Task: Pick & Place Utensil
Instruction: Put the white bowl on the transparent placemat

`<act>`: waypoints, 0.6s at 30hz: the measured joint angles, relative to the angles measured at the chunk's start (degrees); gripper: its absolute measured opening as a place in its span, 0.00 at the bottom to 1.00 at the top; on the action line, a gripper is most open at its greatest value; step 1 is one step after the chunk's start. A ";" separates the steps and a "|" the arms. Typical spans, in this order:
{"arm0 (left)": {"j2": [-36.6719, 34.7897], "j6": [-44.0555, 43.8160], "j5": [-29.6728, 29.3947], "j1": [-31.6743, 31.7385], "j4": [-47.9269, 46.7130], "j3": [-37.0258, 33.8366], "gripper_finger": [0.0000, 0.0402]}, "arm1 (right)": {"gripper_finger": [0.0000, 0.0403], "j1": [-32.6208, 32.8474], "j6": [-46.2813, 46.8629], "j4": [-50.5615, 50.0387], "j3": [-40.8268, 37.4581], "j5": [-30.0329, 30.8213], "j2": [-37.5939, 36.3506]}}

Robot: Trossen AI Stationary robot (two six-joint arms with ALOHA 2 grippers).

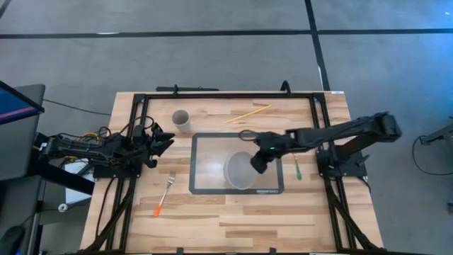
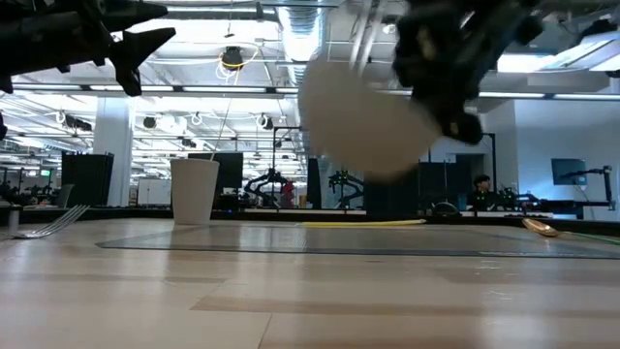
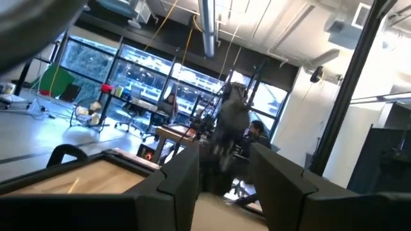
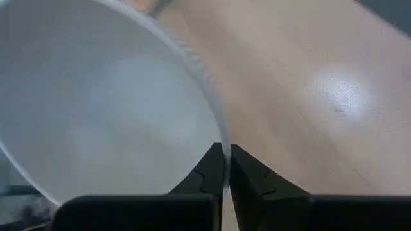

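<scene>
A translucent white bowl (image 1: 239,171) hangs over the dark-rimmed clear mat (image 1: 205,150), held by my right gripper (image 1: 257,165); in the low view the bowl (image 2: 363,116) is tilted and clear of the table. A fork with an orange handle (image 1: 165,193) lies flat on the wood near the mat's left side. A yellow stick (image 1: 248,113) and a green-handled utensil (image 1: 297,168) also lie flat. My left gripper (image 1: 161,139) is open, raised at the table's left, touching nothing. My right gripper pinches the bowl's rim (image 4: 223,149), one finger inside the bowl and one outside. The fingers come from the table's right, slanting down. The bowl is lifted clear of the mat and tilted, hanging beside and below the fingers (image 2: 455,97).
A white paper cup (image 1: 181,119) stands upright at the far left of the mat, also seen in the low view (image 2: 194,190). A black frame (image 1: 212,94) borders the table's far and side edges. Bare wood lies along the near edge (image 1: 233,227).
</scene>
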 joint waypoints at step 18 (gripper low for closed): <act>1.89 0.43 -1.47 0.08 1.24 0.00 0.35 | 0.02 -4.89 -14.98 -16.15 20.41 -1.62 19.28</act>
